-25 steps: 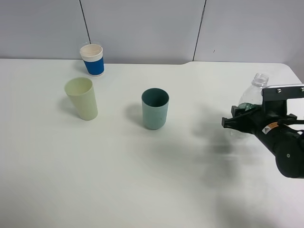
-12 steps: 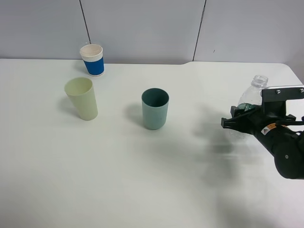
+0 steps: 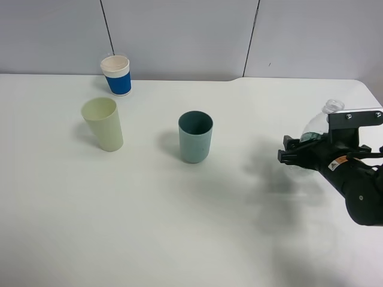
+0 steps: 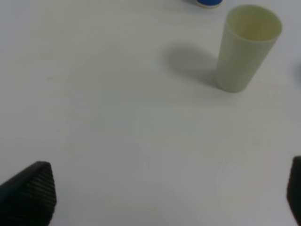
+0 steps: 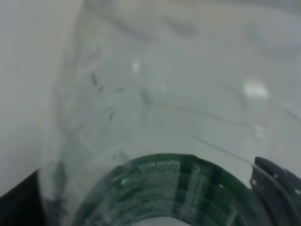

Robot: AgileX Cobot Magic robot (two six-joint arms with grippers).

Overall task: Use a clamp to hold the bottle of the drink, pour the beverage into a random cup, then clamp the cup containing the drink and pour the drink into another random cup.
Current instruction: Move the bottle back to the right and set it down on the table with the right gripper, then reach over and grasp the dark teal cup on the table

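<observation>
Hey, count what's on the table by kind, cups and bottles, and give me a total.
Cups: 3 (blue-and-white paper cup, pale green tumbler, teal cup)
Bottles: 1 (clear plastic bottle)
Total: 4

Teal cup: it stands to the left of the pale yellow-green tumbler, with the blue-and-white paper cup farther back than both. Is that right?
Not quite. The exterior high view shows the teal cup to the right of the pale yellow-green tumbler, not to the left. The blue-and-white paper cup does stand farther back than both.
</observation>
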